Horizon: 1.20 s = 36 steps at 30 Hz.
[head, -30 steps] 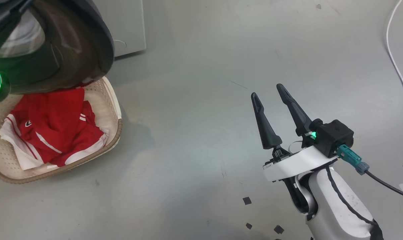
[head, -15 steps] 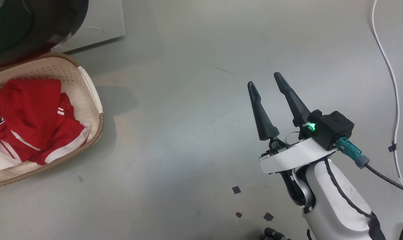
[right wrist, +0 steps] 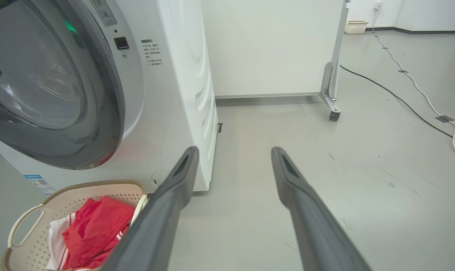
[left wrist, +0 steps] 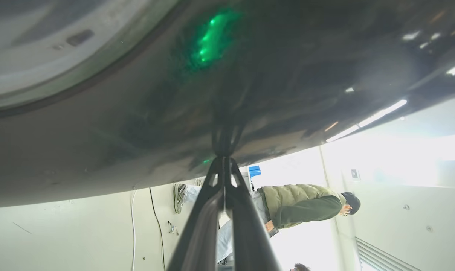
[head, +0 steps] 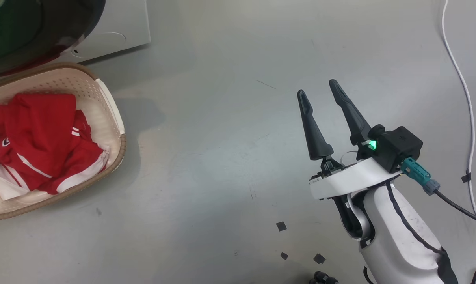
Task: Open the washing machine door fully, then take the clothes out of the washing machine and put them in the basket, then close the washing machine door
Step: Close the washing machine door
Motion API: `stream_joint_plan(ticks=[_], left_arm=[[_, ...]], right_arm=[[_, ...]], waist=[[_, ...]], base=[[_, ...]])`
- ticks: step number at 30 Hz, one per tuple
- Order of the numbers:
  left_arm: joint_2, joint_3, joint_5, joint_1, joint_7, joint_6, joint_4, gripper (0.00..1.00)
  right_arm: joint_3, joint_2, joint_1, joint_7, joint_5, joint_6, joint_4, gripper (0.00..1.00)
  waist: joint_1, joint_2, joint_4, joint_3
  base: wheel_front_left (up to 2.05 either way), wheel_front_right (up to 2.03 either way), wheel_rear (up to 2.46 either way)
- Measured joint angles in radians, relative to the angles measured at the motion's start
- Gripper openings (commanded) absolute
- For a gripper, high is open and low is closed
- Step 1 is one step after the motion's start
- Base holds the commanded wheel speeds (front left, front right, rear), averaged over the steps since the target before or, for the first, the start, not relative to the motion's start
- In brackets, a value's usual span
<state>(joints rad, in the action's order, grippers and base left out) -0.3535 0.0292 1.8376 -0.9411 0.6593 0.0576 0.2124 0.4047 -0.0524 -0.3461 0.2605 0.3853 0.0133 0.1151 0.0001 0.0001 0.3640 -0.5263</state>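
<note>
Right gripper (head: pixel 317 87) fingers spread wide, nothing between them, over the grey floor (head: pixel 222 165). The clothes (head: pixel 41 138) lie heaped in the basket (head: pixel 119 152), well off to its left, just in front of the washing machine (right wrist: pixel 174 94). Left gripper (left wrist: pixel 223 160) pinched shut, empty, tips against the glossy black rim of the washing machine door (left wrist: pixel 137 113).

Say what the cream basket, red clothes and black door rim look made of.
Cream perforated basket: matte moulded plastic, given its even holes. Red striped clothes: soft fabric, possibly synthetic; folds loosely. Round black door rim: glossy, probably hard plastic; mirrors lights.
</note>
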Motion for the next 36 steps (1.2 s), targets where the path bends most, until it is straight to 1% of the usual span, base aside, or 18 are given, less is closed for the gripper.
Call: stream_joint_plan(ticks=[4, 8, 13, 16, 21, 22, 24, 25, 26, 28, 31, 32, 34, 36], left_arm=[[0.026, 0.024, 0.002, 0.0, 0.023, -0.036, 0.004, 0.0], [0.047, 0.038, 0.011, 0.006, 0.045, -0.068, 0.005, 0.0], [0.069, 0.041, 0.019, 0.08, 0.061, -0.135, 0.007, 0.0], [0.081, 0.039, 0.021, 0.147, 0.06, -0.153, 0.007, 0.0], [0.095, 0.026, 0.019, 0.276, 0.036, -0.17, 0.007, 0.0], [0.102, 0.016, 0.017, 0.331, 0.024, -0.174, 0.007, 0.04], [0.114, 0.002, 0.017, 0.383, 0.014, -0.178, 0.004, 0.49], [0.12, -0.005, 0.017, 0.409, 0.003, -0.178, 0.003, 0.91], [0.124, -0.013, 0.017, 0.437, -0.004, -0.178, -0.001, 1.0], [0.129, -0.033, 0.017, 0.495, -0.025, -0.178, -0.006, 1.0], [0.153, -0.073, 0.019, 0.577, -0.062, -0.178, -0.021, 1.0], [0.153, -0.073, 0.019, 0.577, -0.062, -0.178, -0.021, 1.0], [0.174, -0.088, 0.018, 0.622, -0.085, -0.178, -0.032, 1.0], [0.2, -0.105, 0.018, 0.661, -0.104, -0.178, -0.058, 1.0]], right_arm=[[-0.016, 0.0, 0.0, 0.0, -0.002, 0.016, 0.006, 1.0], [-0.031, 0.0, 0.001, 0.0, -0.011, 0.016, 0.014, 1.0], [-0.052, 0.0, 0.008, 0.0, -0.025, 0.016, 0.03, 1.0], [-0.063, 0.0, 0.012, 0.0, -0.032, 0.016, 0.041, 1.0], [-0.083, -0.001, 0.043, 0.0, -0.046, 0.015, 0.062, 1.0], [-0.087, 0.0, 0.055, 0.0, -0.054, 0.015, 0.069, 1.0], [-0.09, -0.001, 0.064, 0.0, -0.063, 0.012, 0.075, 1.0], [-0.091, -0.001, 0.069, 0.0, -0.064, 0.006, 0.079, 1.0], [-0.091, -0.001, 0.072, 0.0, -0.065, 0.005, 0.084, 1.0], [-0.091, -0.001, 0.079, 0.0, -0.069, -0.002, 0.09, 1.0], [-0.095, 0.0, 0.099, 0.0, -0.072, -0.003, 0.098, 1.0], [-0.095, 0.0, 0.099, 0.0, -0.072, -0.003, 0.098, 1.0], [-0.104, -0.001, 0.115, 0.0, -0.076, -0.004, 0.104, 1.0], [-0.109, -0.001, 0.13, 0.0, -0.08, -0.012, 0.111, 1.0]], waist=[[0.0, 0.0, -0.017, 0.011], [0.0, 0.0, -0.042, 0.025], [-0.0001, 0.0, -0.079, 0.049], [0.0, 0.0, -0.103, 0.069], [0.0, 0.0, -0.143, 0.11], [0.0, 0.0, -0.158, 0.129], [-0.0001, 0.0, -0.173, 0.149], [-0.0001, 0.0, -0.18, 0.159], [-0.0001, 0.0, -0.186, 0.169], [-0.0001, 0.0, -0.198, 0.19], [-0.0001, 0.0, -0.214, 0.221], [-0.0001, 0.0, -0.214, 0.221], [-0.0001, -0.0001, -0.223, 0.24], [-0.0001, 0.0, -0.233, 0.259]], base=[[0.0, 0.0, 0.0], [0.0, 0.0, 0.0], [0.0, 0.0, 0.0], [0.0, 0.0, 0.0], [0.0, 0.0, 0.0], [0.0, 0.0, 0.0], [0.0, 0.0, 0.0], [0.0, 0.0, 0.0], [0.0, 0.0, 0.0], [0.0, 0.0, 0.0], [0.0, 0.0, 0.0], [0.0, 0.0, 0.0], [0.0, 0.0, 0.0], [0.0, 0.0, 0.0]])
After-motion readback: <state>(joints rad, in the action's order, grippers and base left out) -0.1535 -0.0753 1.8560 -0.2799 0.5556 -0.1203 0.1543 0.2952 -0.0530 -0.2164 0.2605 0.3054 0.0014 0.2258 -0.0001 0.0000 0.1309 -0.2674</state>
